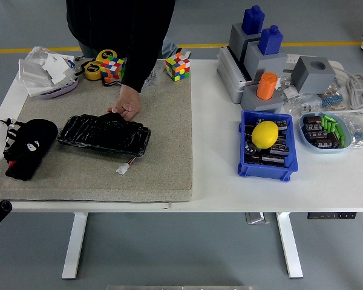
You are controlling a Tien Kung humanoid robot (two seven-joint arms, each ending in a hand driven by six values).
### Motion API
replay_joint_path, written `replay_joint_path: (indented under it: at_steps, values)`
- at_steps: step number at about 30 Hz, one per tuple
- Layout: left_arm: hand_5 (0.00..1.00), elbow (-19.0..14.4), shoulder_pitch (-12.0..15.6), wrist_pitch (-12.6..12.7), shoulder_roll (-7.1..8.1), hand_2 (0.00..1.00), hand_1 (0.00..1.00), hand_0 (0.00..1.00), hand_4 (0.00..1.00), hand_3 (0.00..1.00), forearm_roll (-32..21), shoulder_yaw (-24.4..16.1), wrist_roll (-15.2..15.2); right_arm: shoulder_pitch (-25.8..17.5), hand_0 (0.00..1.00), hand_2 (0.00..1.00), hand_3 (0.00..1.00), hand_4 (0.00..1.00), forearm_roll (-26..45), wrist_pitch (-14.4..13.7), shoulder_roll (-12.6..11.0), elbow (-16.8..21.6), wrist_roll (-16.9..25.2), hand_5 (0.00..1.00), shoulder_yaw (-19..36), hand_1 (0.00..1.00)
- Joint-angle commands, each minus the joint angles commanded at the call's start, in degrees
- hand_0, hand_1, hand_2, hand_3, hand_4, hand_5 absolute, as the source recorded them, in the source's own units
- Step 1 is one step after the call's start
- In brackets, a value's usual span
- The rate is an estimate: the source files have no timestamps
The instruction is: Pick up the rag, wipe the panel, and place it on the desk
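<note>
Left hand (5,142) at table's left edge, fingers curled in a grasp

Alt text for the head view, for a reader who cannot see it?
The robot's left hand holds a black rag at the left edge of a beige felt mat, beside a glossy black panel. A person's hand steadies the panel's far edge.

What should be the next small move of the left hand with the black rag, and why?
Probably slide the left hand rightward so the black rag comes onto the black panel. The rag sits on the mat just beside the panel's left end, not on it, and a person's hand steadies the panel's far edge.
</note>
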Motion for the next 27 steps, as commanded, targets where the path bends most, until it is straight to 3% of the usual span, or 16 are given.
replay_joint_path:
  at_steps: [1,12,13,18,19,27]
  values:
    - [0.566,0.05,-0.06,-0.10,0.04,0.598,0.541,0.389,0.998,0.734,0.01,-0.02,0.05,0.02,0.723,0.679,0.628,0.998,-0.04,0.01,0.02,0.00,0.00,0.609,0.04,0.654]
    - [0.584,-0.20,-0.30,-1.54,0.58,0.602,0.552,0.392,0.998,0.736,1.17,-0.38,1.83,-0.09,0.722,0.679,0.625,0.998,0.02,0.09,0.02,-0.06,-0.03,0.602,0.24,0.653]
    - [0.643,-0.29,-0.31,-1.63,0.68,0.614,0.557,0.397,0.998,0.747,1.25,-0.45,1.89,-0.09,0.722,0.679,0.624,0.998,0.01,0.10,0.03,-0.08,-0.03,0.600,0.24,0.653]
    - [0.643,-1.27,-0.11,-2.29,1.39,0.614,0.557,0.397,0.998,0.747,1.76,-1.54,2.41,-0.10,0.722,0.679,0.624,0.998,-0.02,0.07,0.00,-0.10,0.05,0.600,0.37,0.653]
    - [0.700,-1.63,-0.08,-2.36,1.56,0.621,0.572,0.402,0.998,0.753,2.02,-1.81,2.51,-0.11,0.722,0.679,0.624,0.998,-0.02,0.06,-0.02,-0.12,0.07,0.598,0.39,0.653]
    - [0.696,-3.36,0.27,-2.64,2.52,0.623,0.574,0.403,0.998,0.755,3.29,-3.00,3.24,-0.26,0.723,0.679,0.624,0.998,-0.06,-0.04,-0.06,-0.14,0.17,0.597,0.24,0.652]
